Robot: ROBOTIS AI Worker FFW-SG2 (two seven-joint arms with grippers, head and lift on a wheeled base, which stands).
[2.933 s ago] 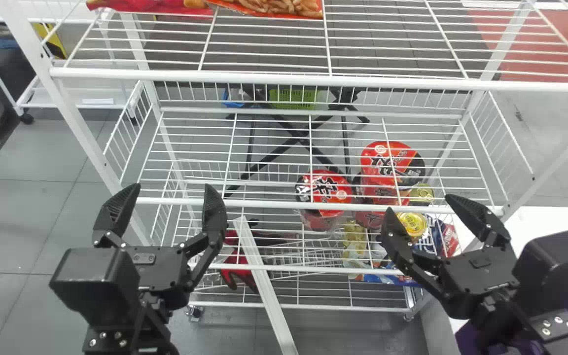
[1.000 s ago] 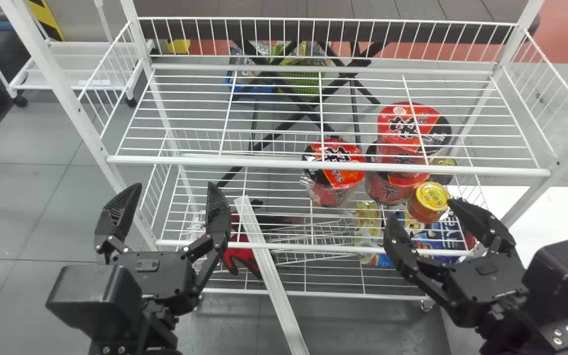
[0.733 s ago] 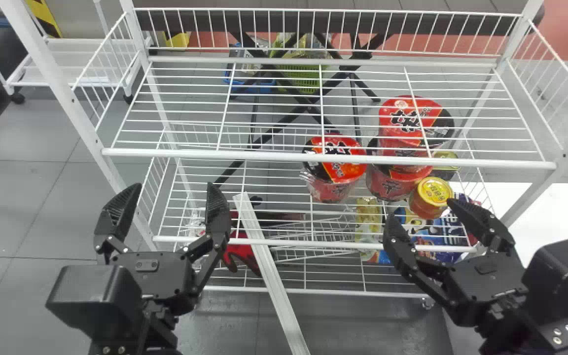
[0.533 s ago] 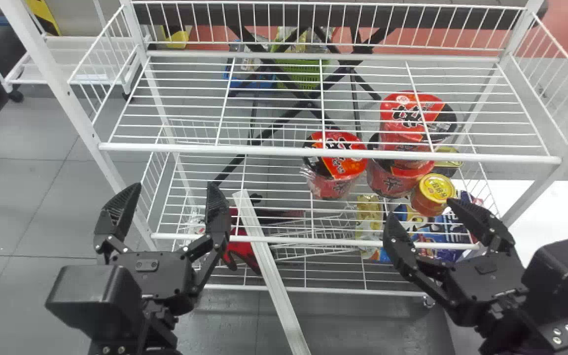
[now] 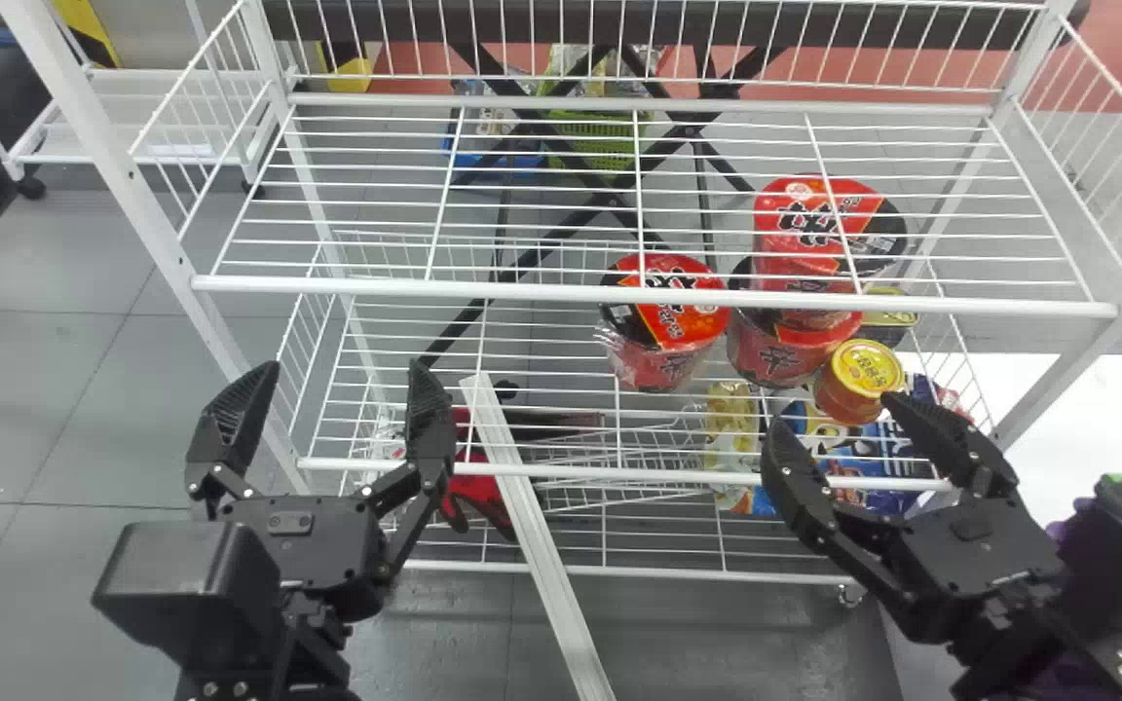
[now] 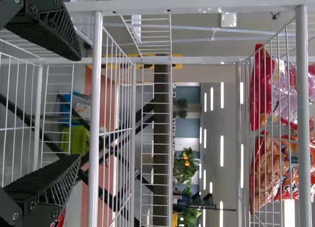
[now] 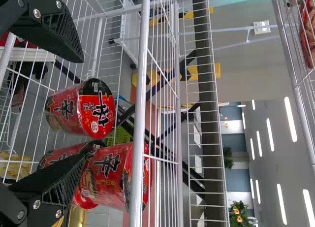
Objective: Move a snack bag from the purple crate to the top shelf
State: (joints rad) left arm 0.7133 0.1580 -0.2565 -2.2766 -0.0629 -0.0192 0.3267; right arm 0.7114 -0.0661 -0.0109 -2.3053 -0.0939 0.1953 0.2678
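Gaping wide, the left pincer (image 5: 339, 370) and the right pincer (image 5: 836, 413) hang at the near side of the white wire rack (image 5: 658, 297), the fingers of each well parted. Seen from the left wrist, an orange snack bag (image 6: 269, 175) and a red snack bag (image 6: 262, 91) lie side by side on the top shelf (image 6: 303, 109), higher than the left pincer and apart from it. The right wrist view shows orange packaging (image 7: 307, 37) up on that shelf too, well above the right pincer. Which bag the task means, I cannot tell.

Something purple (image 5: 1065, 684) shows behind the right arm at the head view's lower right; whether it is the crate, and what it holds, is hidden.

Lower in the rack stand red noodle cups (image 5: 668, 312), some of them stacked, and a yellow-lidded jar (image 5: 855, 382). From the head, the right pincer overlaps the jar's edge; contact cannot be judged. Under the jar's shelf are a blue packet (image 5: 868, 453) and a yellow packet (image 5: 731, 428). A white bar (image 5: 534, 531) slants between the two pincers.
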